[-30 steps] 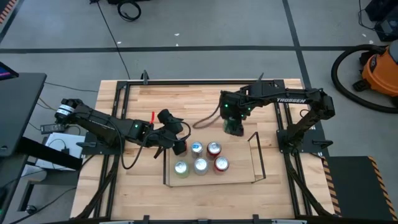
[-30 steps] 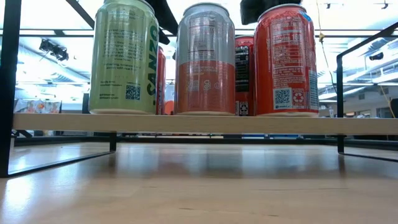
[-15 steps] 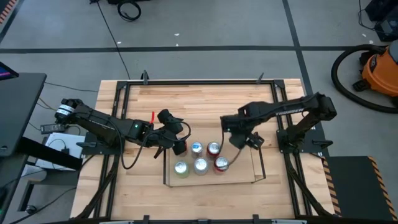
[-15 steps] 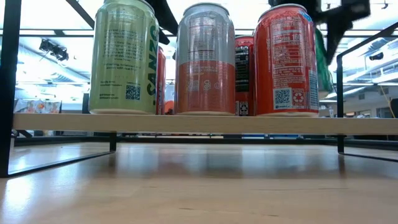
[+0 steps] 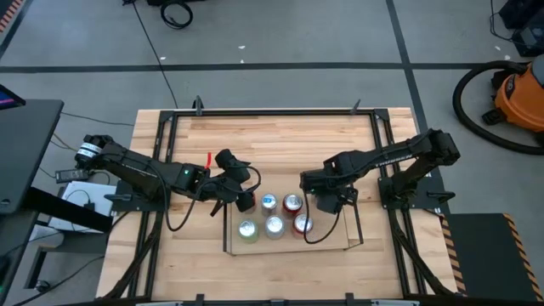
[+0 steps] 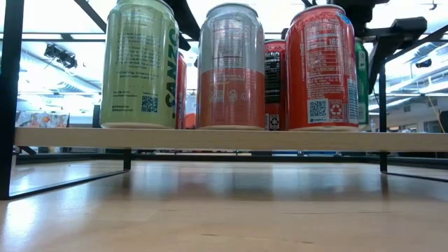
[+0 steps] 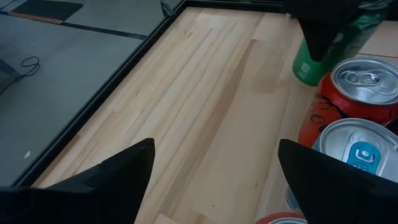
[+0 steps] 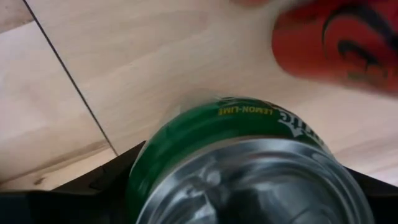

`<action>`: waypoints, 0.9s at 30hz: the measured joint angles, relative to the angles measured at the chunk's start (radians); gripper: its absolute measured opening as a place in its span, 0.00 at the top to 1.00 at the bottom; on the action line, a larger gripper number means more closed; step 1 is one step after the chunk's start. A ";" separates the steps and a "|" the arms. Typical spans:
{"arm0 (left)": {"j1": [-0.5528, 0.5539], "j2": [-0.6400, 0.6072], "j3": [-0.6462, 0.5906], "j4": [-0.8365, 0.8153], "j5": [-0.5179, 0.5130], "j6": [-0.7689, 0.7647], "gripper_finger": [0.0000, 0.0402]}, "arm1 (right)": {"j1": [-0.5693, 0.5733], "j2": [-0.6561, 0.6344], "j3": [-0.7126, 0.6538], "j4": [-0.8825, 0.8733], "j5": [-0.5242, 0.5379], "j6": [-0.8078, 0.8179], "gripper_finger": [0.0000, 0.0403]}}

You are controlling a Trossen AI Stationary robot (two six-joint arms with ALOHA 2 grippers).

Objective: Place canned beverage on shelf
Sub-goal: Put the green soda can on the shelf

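The shelf (image 5: pixel 227 231), black rods with a pale wood floor (image 6: pixel 224 138), holds several cans: a pale green one (image 6: pixel 140 66), a silver-orange one (image 6: pixel 231 70) and a red one (image 6: pixel 318 70) in front, others behind. My right gripper (image 5: pixel 328 202) is over the shelf's right part, shut on a green lemon-lime can (image 8: pixel 249 140), which also shows behind the red can (image 6: pixel 361 84). My left gripper (image 7: pixel 211 168) is open and empty at the shelf's far left corner (image 5: pixel 243 192). My right gripper pinches the green can's upper wall just below its top rim (image 8: pixel 146 165) between its two fingers (image 8: pixel 102 186), one on each side. The fingers come from above, pointing down. The can hangs nearly upright, its base low over the shelf floor (image 7: pixel 303 76); whether it touches, I cannot tell.
A red can (image 7: pixel 348 93) and a silver-topped can (image 7: pixel 360 149) stand close beside the green one. The shelf's right rod (image 5: pixel 355 212) is just beyond my right gripper. A larger black frame (image 5: pixel 174 115) borders the tabletop. An orange vacuum (image 5: pixel 514 93) stands on the floor.
My right gripper has carried the green can from the table's far side toward the near edge and down, into the shelf's right part beside the red cans. The can, tilted half a second ago, now hangs nearly upright and lower.
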 joint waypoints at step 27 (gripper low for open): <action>0.000 0.000 0.000 -0.001 0.000 0.021 0.12 | 0.024 0.045 0.001 -0.014 -0.054 -0.230 0.18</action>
